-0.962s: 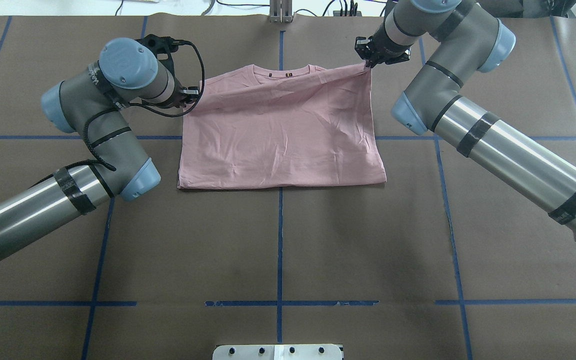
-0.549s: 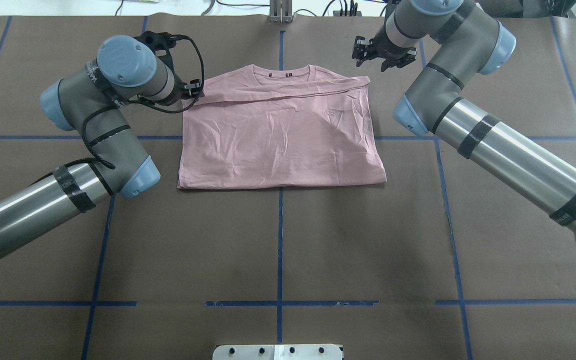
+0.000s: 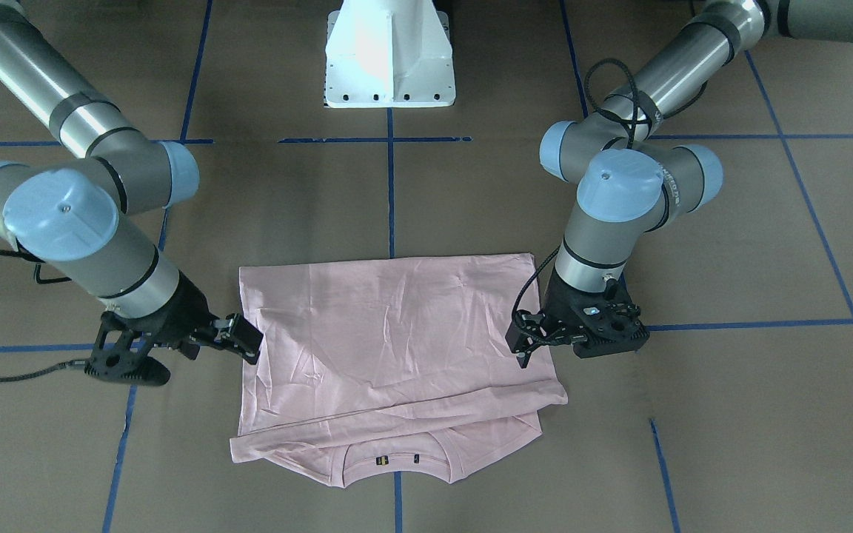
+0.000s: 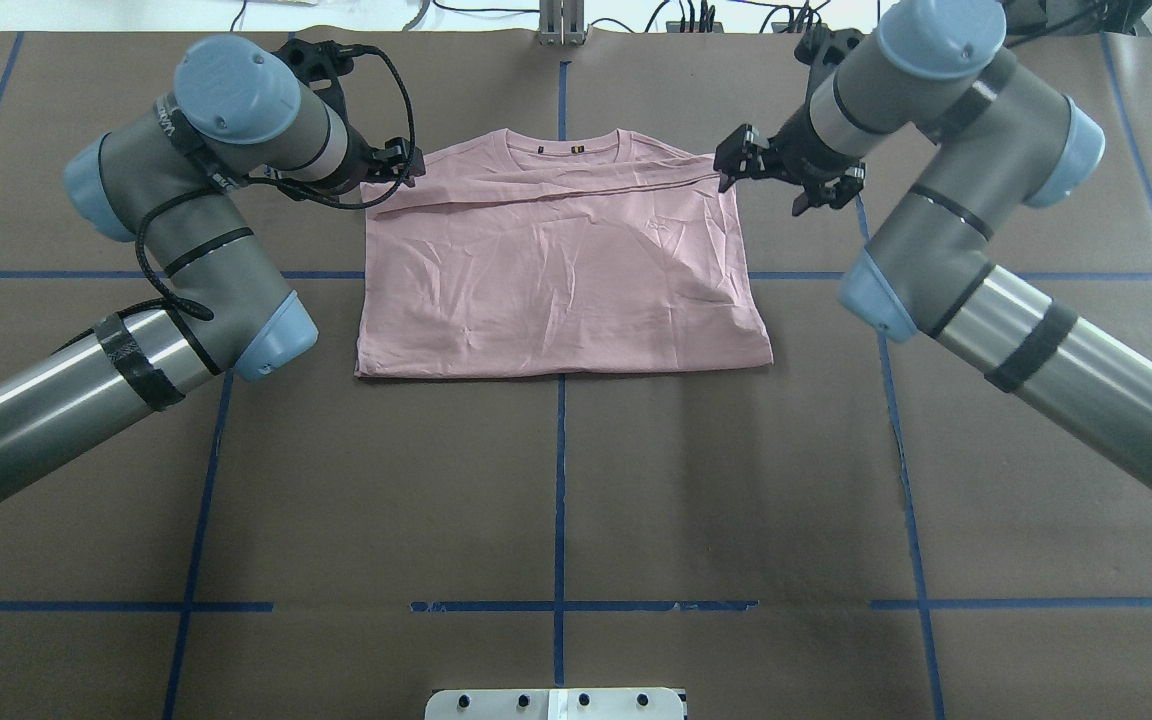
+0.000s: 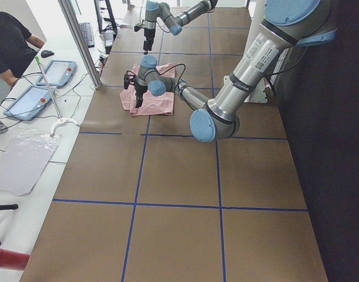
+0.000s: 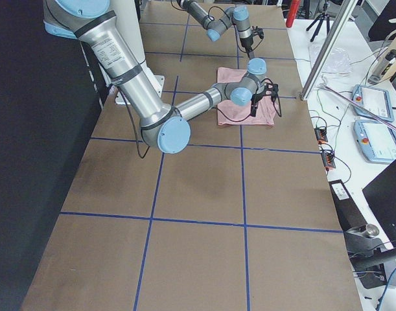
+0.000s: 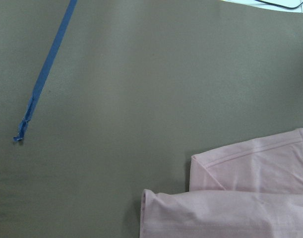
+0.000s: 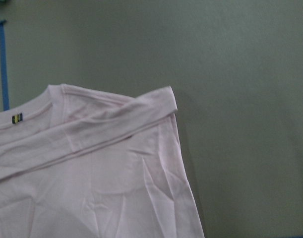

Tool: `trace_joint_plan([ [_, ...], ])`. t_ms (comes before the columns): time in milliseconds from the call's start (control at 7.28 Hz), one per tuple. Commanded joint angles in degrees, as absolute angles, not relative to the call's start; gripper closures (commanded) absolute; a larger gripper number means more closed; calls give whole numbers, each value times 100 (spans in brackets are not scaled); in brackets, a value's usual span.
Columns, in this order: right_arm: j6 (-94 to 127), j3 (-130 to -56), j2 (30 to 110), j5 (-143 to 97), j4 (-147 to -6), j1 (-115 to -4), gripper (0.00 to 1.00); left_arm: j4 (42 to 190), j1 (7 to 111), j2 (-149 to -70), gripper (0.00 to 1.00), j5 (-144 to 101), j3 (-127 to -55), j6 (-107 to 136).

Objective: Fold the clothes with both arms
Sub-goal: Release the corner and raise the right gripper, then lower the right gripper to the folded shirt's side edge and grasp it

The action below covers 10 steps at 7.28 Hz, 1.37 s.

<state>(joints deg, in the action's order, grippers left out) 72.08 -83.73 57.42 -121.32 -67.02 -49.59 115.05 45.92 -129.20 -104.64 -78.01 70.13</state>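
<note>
Two grippers, both clear of the cloth. In the overhead view the left gripper (image 4: pixel 402 165) sits just beside the far left corner of the T-shirt (image 4: pixel 556 270). The right gripper (image 4: pixel 764 183) sits just beside the far right corner. Each has its jaws parted with nothing between them.

The shirt lies flat on the brown table (image 4: pixel 336 500), astride the blue centre tape line (image 4: pixel 559 470). Its collar (image 4: pixel 564 142) points away from the white base (image 3: pixel 389 59).

The front-facing camera gives me what the overhead flattens. A folded band (image 3: pixel 397 411) runs across just under the collar, and two small tags (image 3: pixel 395 460) show inside the neck.

Neither wrist camera shows its own fingers. The left one catches only a shirt corner (image 7: pixel 240 198) resting on the table, and the right one catches the collar and the band's end (image 8: pixel 156 101).

The side cameras show the arms too small for me to read the jaws. The left-end one adds a person (image 5: pixel 12 41) at the bench.
</note>
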Motion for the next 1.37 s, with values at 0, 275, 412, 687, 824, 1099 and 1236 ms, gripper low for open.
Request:
trace_joint_plan([
  [0, 7959, -9542, 6615, -11606, -7014, -4144, 0, 11479, 4597, -12885, 0, -10529, -7971, 7057],
  [275, 7998, -9660, 6776, -11225, -7040, -3650, 0, 11478, 4597, -12867, 0, -10529, -8051, 7066],
  [412, 7928, -9590, 6759, -11189, -7092, -3613, 0, 11479, 4588, -12867, 0, -10521, -8051, 7171],
  [687, 7806, -9335, 6698, -11013, -7146, -3586, 0, 11479, 4588, -12867, 0, -10529, -8068, 7172],
  [824, 7639, -9317, 6689, -11021, -7163, -3647, 0, 11479, 4588, -12858, 0, -10529, -8060, 7172],
  [1099, 7629, -9281, 6636, -11021, -7163, -3674, 19, 11505, 4579, -12745, 0, -10521, -8094, 7172],
  [1236, 7620, -9281, 6627, -11021, -7154, -3674, 49, 11514, 4579, -12727, 0, -10521, -8095, 7172],
])
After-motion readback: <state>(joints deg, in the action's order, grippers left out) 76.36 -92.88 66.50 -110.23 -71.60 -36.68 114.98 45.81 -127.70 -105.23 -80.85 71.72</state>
